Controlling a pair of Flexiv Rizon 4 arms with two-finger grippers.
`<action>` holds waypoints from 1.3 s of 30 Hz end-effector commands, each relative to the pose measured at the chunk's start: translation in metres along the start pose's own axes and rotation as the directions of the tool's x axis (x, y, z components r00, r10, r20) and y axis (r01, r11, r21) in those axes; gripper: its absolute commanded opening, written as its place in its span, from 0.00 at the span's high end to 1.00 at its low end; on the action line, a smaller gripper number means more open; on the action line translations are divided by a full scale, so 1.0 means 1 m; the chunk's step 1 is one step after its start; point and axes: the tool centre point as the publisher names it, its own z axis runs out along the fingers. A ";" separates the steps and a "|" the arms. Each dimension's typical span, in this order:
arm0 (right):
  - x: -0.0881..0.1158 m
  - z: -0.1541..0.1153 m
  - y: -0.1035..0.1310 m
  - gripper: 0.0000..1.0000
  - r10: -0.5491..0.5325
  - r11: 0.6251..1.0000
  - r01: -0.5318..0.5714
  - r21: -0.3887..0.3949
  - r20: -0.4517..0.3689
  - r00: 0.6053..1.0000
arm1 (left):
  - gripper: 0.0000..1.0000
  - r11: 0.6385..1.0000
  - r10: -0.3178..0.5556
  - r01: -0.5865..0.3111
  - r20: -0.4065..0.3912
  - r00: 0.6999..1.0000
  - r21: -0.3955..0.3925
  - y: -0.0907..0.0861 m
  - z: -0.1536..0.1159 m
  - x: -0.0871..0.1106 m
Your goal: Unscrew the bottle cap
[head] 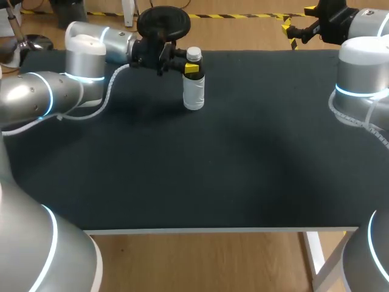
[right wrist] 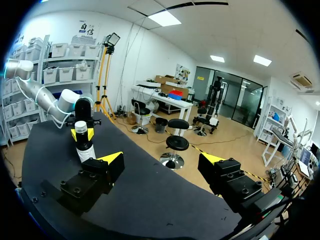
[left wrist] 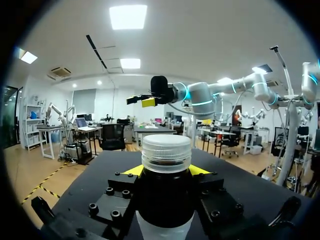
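A table (head: 213,182) with a flat black top carries 1 thing: a dark bottle (head: 194,92), standing upright with a white cap (head: 194,53) and a white label. The table's far edge runs close behind the bottle; the near edge, trimmed in white, lies well in front of it. Below that edge, off to the bottle's right, 1 white leg (head: 315,255) shows.

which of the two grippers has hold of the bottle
The left gripper: it is clamped on the bottle just under the white cap. The right gripper hangs open, well away from it.
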 end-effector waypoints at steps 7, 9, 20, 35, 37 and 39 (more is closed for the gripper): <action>0.000 0.000 -0.001 0.00 0.000 1.000 0.000 -0.002 -0.001 1.000 | 1.00 1.000 0.000 0.000 -0.008 1.000 0.000 0.000 -0.001 -0.003; 0.000 0.000 -0.001 0.00 0.000 1.000 0.000 -0.002 -0.001 1.000 | 1.00 1.000 0.000 0.000 -0.008 1.000 0.000 0.000 -0.001 -0.003; 0.023 0.012 0.012 0.00 0.014 0.998 -0.017 -0.062 -0.054 0.998 | 1.00 1.000 0.000 0.000 -0.008 1.000 0.000 0.000 -0.001 -0.003; 0.116 0.045 0.052 0.00 0.061 0.983 -0.076 -0.169 -0.096 0.994 | 1.00 1.000 0.000 0.000 -0.008 1.000 0.000 0.000 -0.001 -0.003; 0.128 0.050 0.052 0.00 0.070 0.981 -0.087 -0.176 -0.097 0.993 | 1.00 1.000 0.000 0.000 -0.008 1.000 0.000 0.000 -0.001 -0.003; 0.143 0.055 0.050 0.00 0.096 0.975 -0.114 -0.192 -0.101 0.990 | 1.00 1.000 0.000 0.000 -0.008 1.000 0.000 0.000 -0.001 -0.003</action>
